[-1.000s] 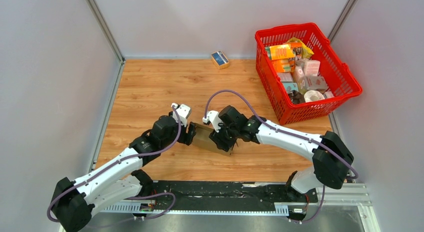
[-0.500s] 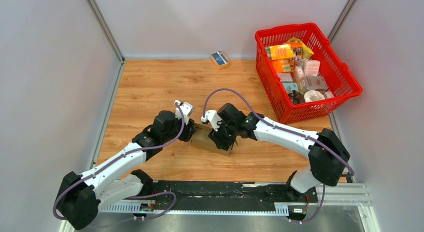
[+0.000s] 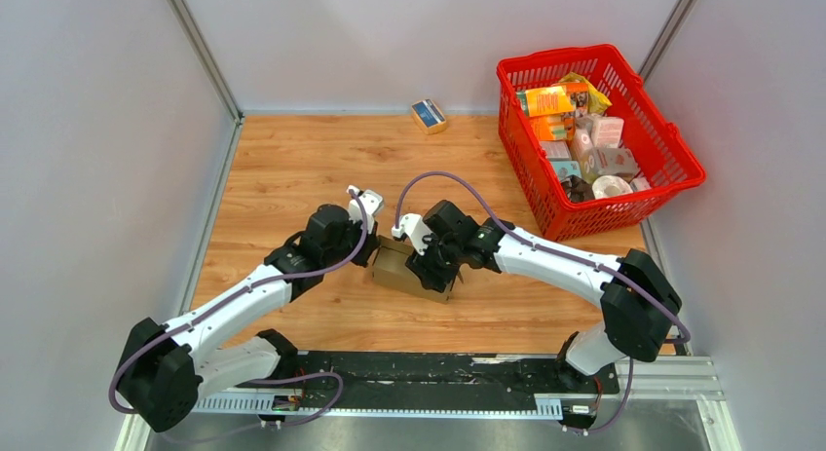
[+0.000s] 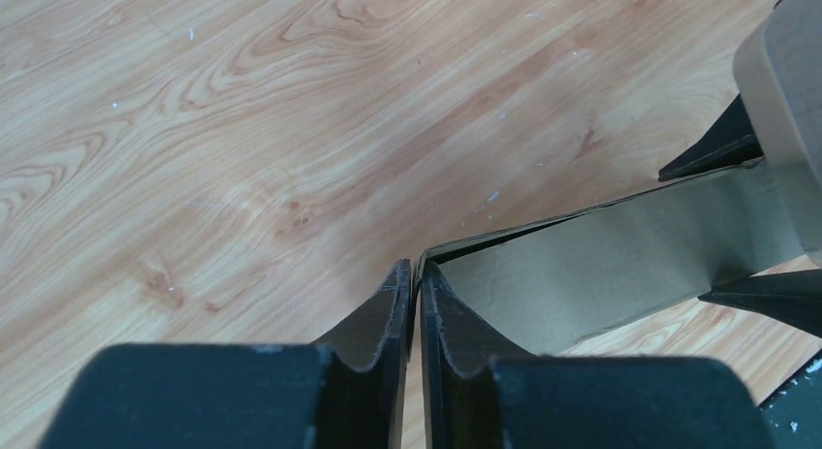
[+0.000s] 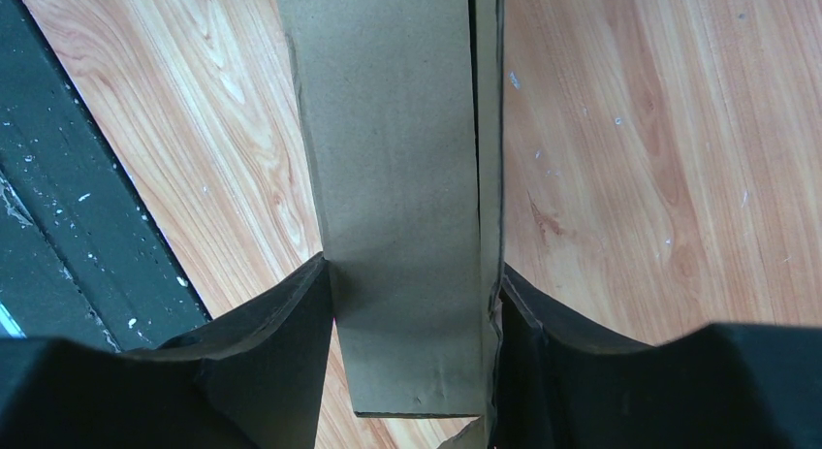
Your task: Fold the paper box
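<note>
The paper box, plain brown cardboard and partly folded, is held above the wooden table between my two grippers. My left gripper meets its left end. In the left wrist view the jaws are pressed together on a thin cardboard edge, and the box wall runs off to the right. My right gripper grips the box's right end. In the right wrist view a cardboard panel fills the gap between the two fingers, so the right gripper is shut on it.
A red basket full of printed packages stands at the back right. A small blue-and-tan box lies by the back wall. A black rail runs along the near edge, and grey walls enclose the table on both sides.
My left arm has reached to the right, up to the box, and its jaws have closed from wide open onto the box's edge. The right gripper has kept its hold.
</note>
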`<state>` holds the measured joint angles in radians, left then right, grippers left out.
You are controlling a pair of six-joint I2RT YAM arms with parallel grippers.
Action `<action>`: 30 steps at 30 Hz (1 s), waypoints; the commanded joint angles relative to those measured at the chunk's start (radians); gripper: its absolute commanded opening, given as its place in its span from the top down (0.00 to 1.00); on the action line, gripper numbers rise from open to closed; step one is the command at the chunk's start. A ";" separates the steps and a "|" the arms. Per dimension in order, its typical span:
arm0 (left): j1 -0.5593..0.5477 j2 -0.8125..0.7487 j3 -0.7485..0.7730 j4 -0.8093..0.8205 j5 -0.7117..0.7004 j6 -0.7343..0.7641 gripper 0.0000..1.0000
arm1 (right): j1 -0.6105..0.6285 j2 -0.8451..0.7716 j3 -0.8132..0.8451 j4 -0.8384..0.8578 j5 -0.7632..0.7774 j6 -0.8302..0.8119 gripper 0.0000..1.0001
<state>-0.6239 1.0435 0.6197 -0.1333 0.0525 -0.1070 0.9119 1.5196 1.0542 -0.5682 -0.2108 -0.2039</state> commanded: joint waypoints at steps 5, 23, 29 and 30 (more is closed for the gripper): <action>0.001 0.007 0.077 -0.038 0.037 -0.028 0.98 | 0.005 0.036 0.023 -0.048 0.007 -0.009 0.53; -0.033 -0.043 0.043 -0.091 -0.043 -0.390 1.00 | 0.013 0.067 0.030 0.051 0.166 0.073 0.46; -0.057 -0.082 -0.017 -0.068 -0.103 -0.378 1.00 | 0.015 0.056 0.026 0.057 0.171 0.081 0.45; -0.057 -0.083 -0.027 -0.062 -0.105 -0.382 1.00 | 0.013 0.050 0.024 0.059 0.169 0.083 0.44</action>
<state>-0.6575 0.9981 0.6224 -0.2260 -0.0563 -0.4488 0.9421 1.5478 1.0821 -0.5617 -0.1474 -0.1619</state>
